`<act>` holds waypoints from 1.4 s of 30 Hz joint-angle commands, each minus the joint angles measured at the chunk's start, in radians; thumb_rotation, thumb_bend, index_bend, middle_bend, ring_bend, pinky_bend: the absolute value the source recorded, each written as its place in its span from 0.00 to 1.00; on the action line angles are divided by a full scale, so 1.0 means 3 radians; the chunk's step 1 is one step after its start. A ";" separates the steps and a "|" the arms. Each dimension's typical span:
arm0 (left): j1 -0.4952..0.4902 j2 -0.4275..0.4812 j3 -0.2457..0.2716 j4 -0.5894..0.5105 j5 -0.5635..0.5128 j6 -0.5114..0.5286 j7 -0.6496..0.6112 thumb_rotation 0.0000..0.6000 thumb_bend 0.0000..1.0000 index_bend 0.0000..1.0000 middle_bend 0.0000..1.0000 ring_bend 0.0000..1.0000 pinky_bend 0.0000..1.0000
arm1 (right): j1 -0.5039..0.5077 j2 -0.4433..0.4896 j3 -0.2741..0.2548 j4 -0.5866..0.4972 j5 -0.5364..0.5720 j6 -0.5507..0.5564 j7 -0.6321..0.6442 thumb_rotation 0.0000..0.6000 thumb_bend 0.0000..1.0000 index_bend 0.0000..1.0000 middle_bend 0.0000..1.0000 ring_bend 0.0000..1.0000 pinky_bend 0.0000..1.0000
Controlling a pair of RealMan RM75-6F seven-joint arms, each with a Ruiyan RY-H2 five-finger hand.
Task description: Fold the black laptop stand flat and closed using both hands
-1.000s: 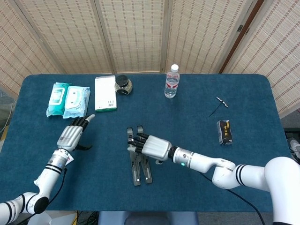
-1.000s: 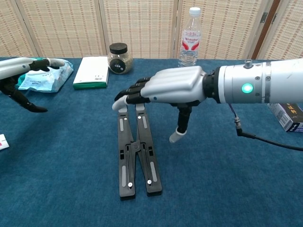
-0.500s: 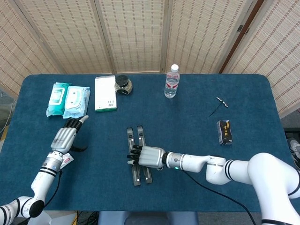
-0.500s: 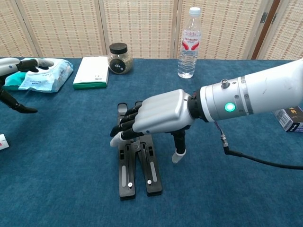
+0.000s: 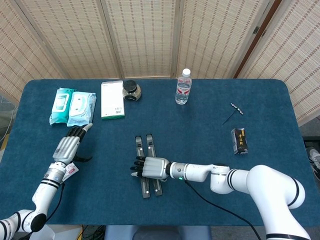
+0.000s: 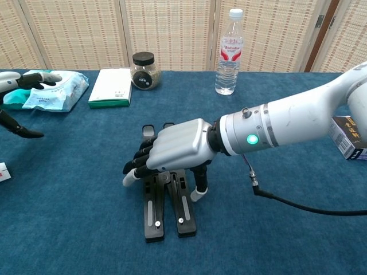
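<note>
The black laptop stand (image 5: 152,188) lies flat on the blue table, its two bars side by side and nearly closed, also seen in the chest view (image 6: 167,211). My right hand (image 5: 150,168) sits low over the stand's middle (image 6: 172,149), palm down. Its fingers reach past the left bar and its thumb points down beside the right bar. It grips nothing, and whether it touches the bars is hidden. My left hand (image 5: 67,146) hovers far to the left with fingers stretched out and empty, at the chest view's left edge (image 6: 23,80).
At the back stand two wet-wipe packs (image 5: 72,106), a white and green box (image 5: 112,99), a dark-lidded jar (image 5: 131,90) and a water bottle (image 5: 183,87). To the right lie a small tool (image 5: 233,113) and a small black box (image 5: 240,140).
My right hand slid along the stand toward the near end and sank lower over its middle. My left hand drew back slightly to the left.
</note>
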 commanded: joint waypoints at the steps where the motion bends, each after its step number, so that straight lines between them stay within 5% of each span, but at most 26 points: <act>1: 0.0009 0.0001 -0.0002 0.0007 0.0010 0.0003 -0.0010 1.00 0.15 0.00 0.08 0.08 0.00 | 0.0025 -0.0042 -0.0015 0.0061 -0.0001 0.0028 0.0047 1.00 0.12 0.00 0.05 0.00 0.00; 11: 0.0014 -0.0021 -0.0012 0.0019 0.0046 -0.0014 -0.0030 1.00 0.15 0.00 0.08 0.08 0.00 | 0.0054 -0.0119 -0.0049 0.0189 0.0028 0.0083 0.0122 1.00 0.19 0.00 0.18 0.00 0.00; 20: 0.0023 -0.0026 -0.0016 0.0019 0.0064 -0.0020 -0.0032 1.00 0.15 0.00 0.08 0.08 0.00 | 0.0045 -0.0180 -0.0052 0.0291 0.0067 0.0139 0.0123 1.00 0.19 0.08 0.23 0.00 0.00; 32: 0.0033 -0.0005 -0.0025 -0.0026 0.0072 -0.0024 -0.0019 1.00 0.15 0.00 0.08 0.08 0.00 | 0.0010 -0.0265 -0.0014 0.0427 0.0127 0.0250 0.0122 1.00 0.23 0.26 0.44 0.02 0.00; 36: 0.0030 -0.0001 -0.0028 -0.0052 0.0069 -0.0030 0.0002 1.00 0.15 0.00 0.08 0.08 0.00 | 0.0004 -0.0236 -0.0020 0.0392 0.0145 0.0241 0.0102 1.00 0.23 0.25 0.39 0.02 0.00; 42: 0.0022 0.0008 -0.0037 -0.0096 0.0073 -0.0022 0.0048 1.00 0.15 0.00 0.08 0.08 0.00 | -0.0072 -0.0089 0.0050 0.0166 0.0287 0.0213 -0.0141 1.00 0.23 0.00 0.01 0.00 0.00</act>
